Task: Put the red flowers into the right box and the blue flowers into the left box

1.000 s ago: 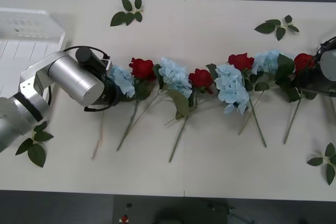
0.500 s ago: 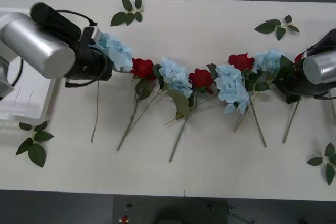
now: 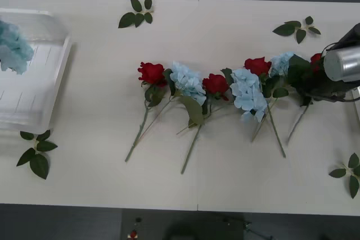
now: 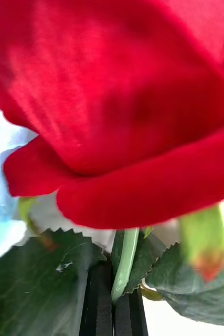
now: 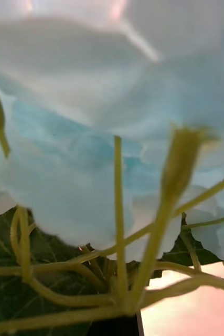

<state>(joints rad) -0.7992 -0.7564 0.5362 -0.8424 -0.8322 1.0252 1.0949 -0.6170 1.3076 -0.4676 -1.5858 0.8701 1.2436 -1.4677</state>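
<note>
Right gripper (image 4: 113, 302) sat at the table's 3 o'clock edge. Its black fingers (image 4: 98, 304) were pinched shut on the green stem of a red flower (image 4: 117, 105), the bloom directly above the fingertips and its stem trailing toward 7 o'clock in the front view.

Left gripper (image 5: 114, 325) was closed on the stem base of a blue flower (image 5: 91, 157). From the front, that pale blue cluster (image 3: 12, 49) hung over the left box (image 3: 53, 77), the white slatted crate at 9 o'clock on the table (image 3: 225, 184).

A row of blooms lay across the table's centre, heads toward 12 o'clock, stems toward 6. From the 9 o'clock end: red rose (image 3: 152, 73), blue cluster (image 3: 187, 81), red rose (image 3: 215, 84), blue cluster (image 3: 247, 93), red rose (image 3: 257, 66), then a smaller blue cluster (image 3: 281, 63) next to the right gripper's held rose. Neighbouring heads touched or overlapped.

Loose leaf sprigs lay apart from the row: one at 11 o'clock (image 3: 136, 14), one at 1 o'clock (image 3: 297, 28), one at 8 o'clock (image 3: 35, 153), one at 4 o'clock (image 3: 349, 175).
</note>
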